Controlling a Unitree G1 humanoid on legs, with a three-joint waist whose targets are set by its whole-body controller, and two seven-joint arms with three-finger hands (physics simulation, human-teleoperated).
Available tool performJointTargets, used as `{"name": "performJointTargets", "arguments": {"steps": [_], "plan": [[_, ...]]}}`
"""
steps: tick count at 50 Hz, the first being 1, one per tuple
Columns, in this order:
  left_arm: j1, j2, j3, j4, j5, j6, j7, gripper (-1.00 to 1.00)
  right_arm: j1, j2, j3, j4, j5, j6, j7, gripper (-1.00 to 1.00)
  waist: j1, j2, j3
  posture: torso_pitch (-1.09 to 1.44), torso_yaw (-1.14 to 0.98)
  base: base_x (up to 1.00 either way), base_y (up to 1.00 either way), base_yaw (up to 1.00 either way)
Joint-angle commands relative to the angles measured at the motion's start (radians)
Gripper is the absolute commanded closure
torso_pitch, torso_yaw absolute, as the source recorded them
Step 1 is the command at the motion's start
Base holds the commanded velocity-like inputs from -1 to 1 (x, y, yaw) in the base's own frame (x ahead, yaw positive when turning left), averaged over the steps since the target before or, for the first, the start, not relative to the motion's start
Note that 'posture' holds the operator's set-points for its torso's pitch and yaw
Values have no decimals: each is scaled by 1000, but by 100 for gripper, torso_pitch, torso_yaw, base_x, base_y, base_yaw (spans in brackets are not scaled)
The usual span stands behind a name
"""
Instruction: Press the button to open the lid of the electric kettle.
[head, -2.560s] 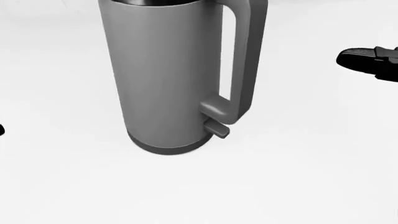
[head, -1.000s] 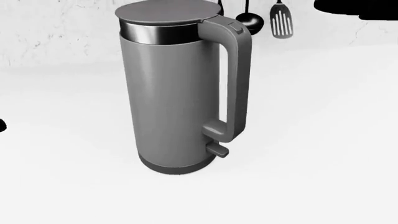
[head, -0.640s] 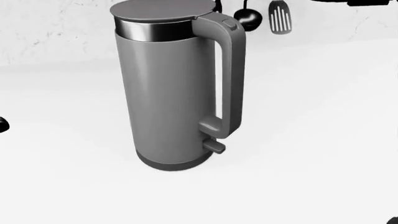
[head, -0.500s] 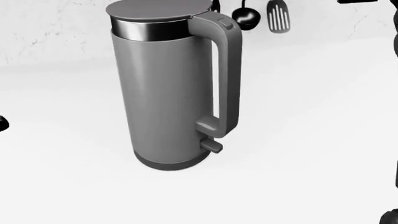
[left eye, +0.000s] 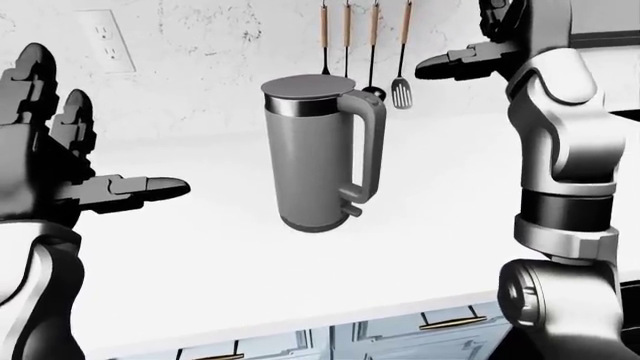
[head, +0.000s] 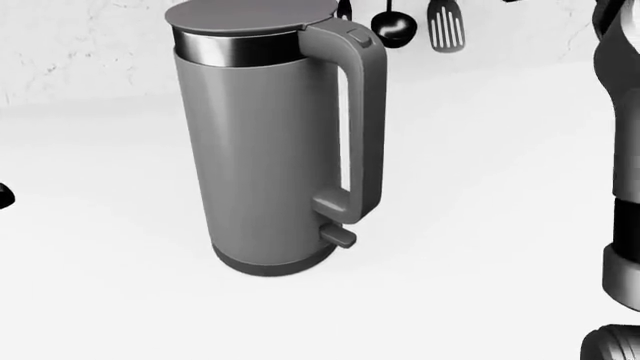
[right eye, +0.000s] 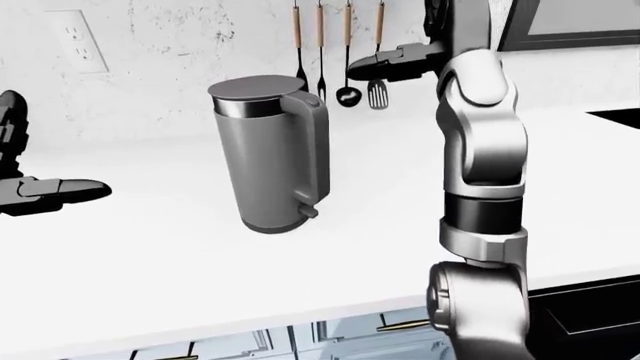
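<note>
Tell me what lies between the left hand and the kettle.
Nothing: in the left-eye view, only bare white counter and wall separate the open left hand from the electric kettle, which stands upright with its lid shut.

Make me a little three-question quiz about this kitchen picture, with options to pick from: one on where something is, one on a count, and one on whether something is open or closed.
1. Seen in the left-eye view, where is the right hand relative to the electric kettle?
A. Above it and to its right
B. Below it on the counter
C. Gripping its handle

2. How many utensils hang on the wall behind the kettle?
A. Two
B. Four
C. Six

3. What state is the kettle's lid in?
A. Flipped up
B. Removed
C. Closed flat

Answers:
1. A: the hand hovers up near the hanging utensils, clear of the kettle.
2. B: four handles hang in a row in the left-eye view.
3. C: the lid sits level on the kettle's top, so the button on the handle has not yet opened it.
</note>
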Motion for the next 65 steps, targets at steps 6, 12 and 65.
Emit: {"name": "performJointTargets", "arguments": {"steps": [6, 12, 65], "plan": [[-25, 15, 11, -20, -6, -21, 6, -100, -42, 7, 2, -43, -15, -3, 5, -100, 0, 3, -10, -34, 0, 0, 0, 0], [-25, 17, 12, -19, -8, -23, 8, -100, -48, 18, 6, -58, -23, 11, 10, -100, 0, 4, -9, -34, 0, 0, 0, 0], [-26, 18, 9, -21, -14, -21, 14, -100, -35, 84, 38, -106, -97, 23, 47, -100, -1, 9, -9, -34, 0, 0, 0, 0]]}}
